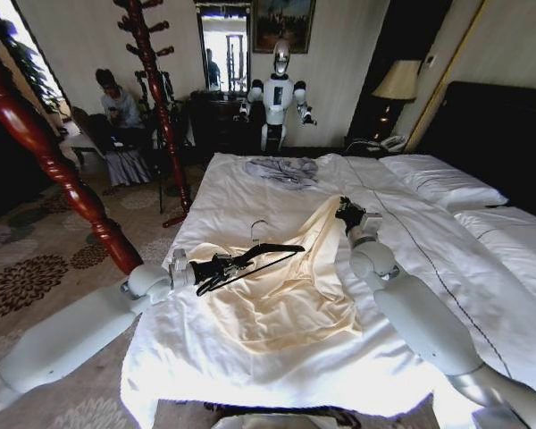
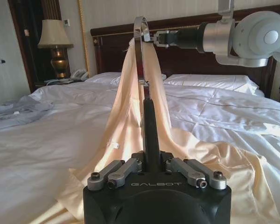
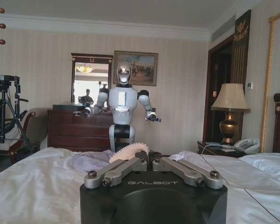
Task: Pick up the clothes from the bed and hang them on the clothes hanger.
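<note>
Covering the white bed [image 1: 447, 268], cream clothes [image 1: 286, 286], patterned carpet [image 1: 36, 268]

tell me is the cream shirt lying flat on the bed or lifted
Partly lifted: the right gripper pinches one edge of the clothes up, while the rest drapes on the bed.

clothes [image 1: 286, 286]: 1 | grey garment [image 1: 283, 170]: 1 | clothes hanger [image 1: 250, 257]: 1 | pillows [image 1: 442, 183]: 2 | lamp [image 1: 398, 82]: 1

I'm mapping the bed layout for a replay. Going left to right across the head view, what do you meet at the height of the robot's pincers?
Red wooden bedpost → left pincer shut on the clothes hanger → cream clothes → right pincer pinching the clothes' raised edge → white pillows.
</note>
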Motion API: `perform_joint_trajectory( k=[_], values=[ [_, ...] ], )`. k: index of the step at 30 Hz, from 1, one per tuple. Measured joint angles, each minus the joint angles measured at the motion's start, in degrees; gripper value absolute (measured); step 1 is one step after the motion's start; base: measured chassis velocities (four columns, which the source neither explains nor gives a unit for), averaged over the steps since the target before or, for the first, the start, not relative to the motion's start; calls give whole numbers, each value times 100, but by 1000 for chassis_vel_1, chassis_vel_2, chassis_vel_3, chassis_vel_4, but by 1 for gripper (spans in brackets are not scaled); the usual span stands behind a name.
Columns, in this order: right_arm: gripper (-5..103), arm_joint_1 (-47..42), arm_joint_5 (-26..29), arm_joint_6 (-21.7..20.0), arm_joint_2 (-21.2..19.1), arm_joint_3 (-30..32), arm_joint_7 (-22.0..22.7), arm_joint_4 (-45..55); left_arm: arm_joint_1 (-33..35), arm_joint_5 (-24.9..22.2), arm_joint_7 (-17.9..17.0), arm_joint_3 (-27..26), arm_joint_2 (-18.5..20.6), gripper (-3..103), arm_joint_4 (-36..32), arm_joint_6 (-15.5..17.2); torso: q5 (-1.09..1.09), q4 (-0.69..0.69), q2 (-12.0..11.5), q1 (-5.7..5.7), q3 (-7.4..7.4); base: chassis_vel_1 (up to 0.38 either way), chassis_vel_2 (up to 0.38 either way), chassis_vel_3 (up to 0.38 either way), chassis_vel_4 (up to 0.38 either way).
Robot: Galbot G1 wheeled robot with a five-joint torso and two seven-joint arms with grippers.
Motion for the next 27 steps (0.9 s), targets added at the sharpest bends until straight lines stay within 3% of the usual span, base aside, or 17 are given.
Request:
perform_joint_trajectory(
  k=[11, 22, 27],
  values=[
    [1, -76, 216, -45, -109, 48, 18, 231, -54, 126, -51, 270, -349, 15, 370, -21, 1, 0, 0, 0, 0, 0, 0, 0, 0],
    [1, -161, 489, -93, -207, 172, 69, 440, -334, -88, -93, 549, -589, 15, 547, -5, 1, 0, 0, 0, 0, 0, 0, 0, 0],
    [1, -406, 850, -187, -388, 328, 146, 764, -450, -187, -290, 633, -861, 15, 706, 13, 0, 1, 0, -1, 0, 0, 0, 0, 0]
  ],
)
